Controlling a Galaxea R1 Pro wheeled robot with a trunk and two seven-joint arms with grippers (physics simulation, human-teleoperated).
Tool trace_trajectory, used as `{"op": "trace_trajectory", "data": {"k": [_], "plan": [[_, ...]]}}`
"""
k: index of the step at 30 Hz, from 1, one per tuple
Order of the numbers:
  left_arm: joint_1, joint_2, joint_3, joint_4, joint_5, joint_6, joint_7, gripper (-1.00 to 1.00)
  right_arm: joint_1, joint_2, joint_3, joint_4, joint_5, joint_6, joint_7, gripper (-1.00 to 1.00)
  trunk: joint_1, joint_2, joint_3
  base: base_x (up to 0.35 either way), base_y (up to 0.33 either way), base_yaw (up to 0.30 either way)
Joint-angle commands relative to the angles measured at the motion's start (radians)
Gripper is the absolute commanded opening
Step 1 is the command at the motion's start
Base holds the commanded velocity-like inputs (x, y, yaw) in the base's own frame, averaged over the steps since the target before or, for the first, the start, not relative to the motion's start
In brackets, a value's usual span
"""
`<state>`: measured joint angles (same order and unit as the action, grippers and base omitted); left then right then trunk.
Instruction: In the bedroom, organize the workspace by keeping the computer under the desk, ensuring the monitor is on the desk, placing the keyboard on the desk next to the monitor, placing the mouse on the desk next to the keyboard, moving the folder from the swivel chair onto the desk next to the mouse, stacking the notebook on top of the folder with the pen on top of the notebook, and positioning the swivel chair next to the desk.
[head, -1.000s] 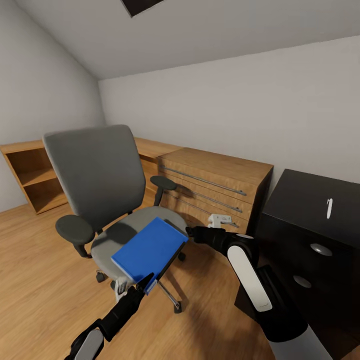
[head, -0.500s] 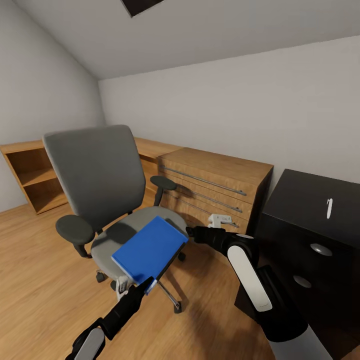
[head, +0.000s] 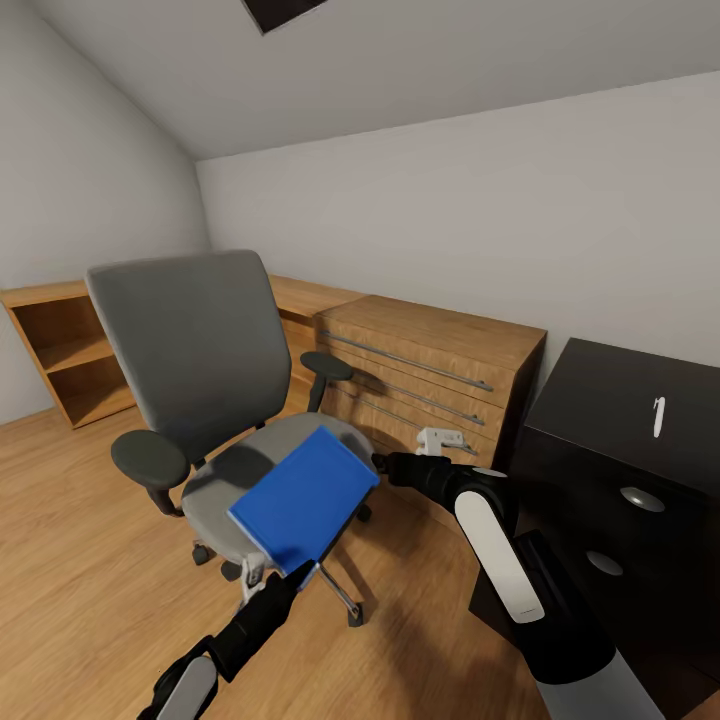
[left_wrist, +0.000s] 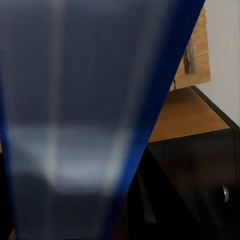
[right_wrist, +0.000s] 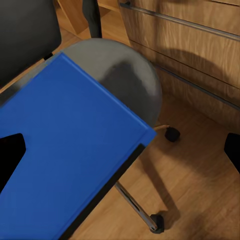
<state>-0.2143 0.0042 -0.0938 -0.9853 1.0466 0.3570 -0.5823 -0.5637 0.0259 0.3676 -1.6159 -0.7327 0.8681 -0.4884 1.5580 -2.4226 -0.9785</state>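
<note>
Folder (head: 303, 496): blue, tilted above swivel chair (head: 200, 370) seat, near edge clamped in left gripper (head: 262, 578). Right gripper (head: 385, 466) beside chair, closure unclear. Step: folder transfer. Next: carry onto black desk (head: 620, 400), by the white pen (head: 658, 416).

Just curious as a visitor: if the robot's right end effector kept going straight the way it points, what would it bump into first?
Most likely the blue folder held above the swivel chair by the left gripper; the right end effector points at its near edge, though depth is hard to judge.

Head view high, wide; both wrist views close on folder (head: 303, 497), shared.
</note>
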Motion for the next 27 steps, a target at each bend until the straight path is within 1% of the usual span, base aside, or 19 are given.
{"op": "trace_trajectory", "data": {"k": [1, 7, 27], "plan": [[0.0, 0.0, -0.002, 0.0, 0.009, 0.008, 0.0, -1.0, -0.001, 0.0, 0.001, -0.001, -0.01, 0.002, -0.011, 1.0, 0.0, 0.0, -0.001, 0.0, 0.0, 0.0], [0.0, 0.0, -0.004, -0.004, 0.011, 0.009, 0.001, -1.0, -0.001, 0.0, 0.001, -0.001, -0.01, 0.002, -0.012, 1.0, 0.0, 0.0, -0.001, 0.0, 0.0, 0.0], [0.0, 0.002, -0.004, -0.018, 0.018, 0.022, -0.001, -1.0, -0.005, -0.006, -0.005, -0.001, -0.01, 0.008, -0.005, 1.0, -0.077, 0.14, 0.062, 0.0, 0.0, 0.0]]}}
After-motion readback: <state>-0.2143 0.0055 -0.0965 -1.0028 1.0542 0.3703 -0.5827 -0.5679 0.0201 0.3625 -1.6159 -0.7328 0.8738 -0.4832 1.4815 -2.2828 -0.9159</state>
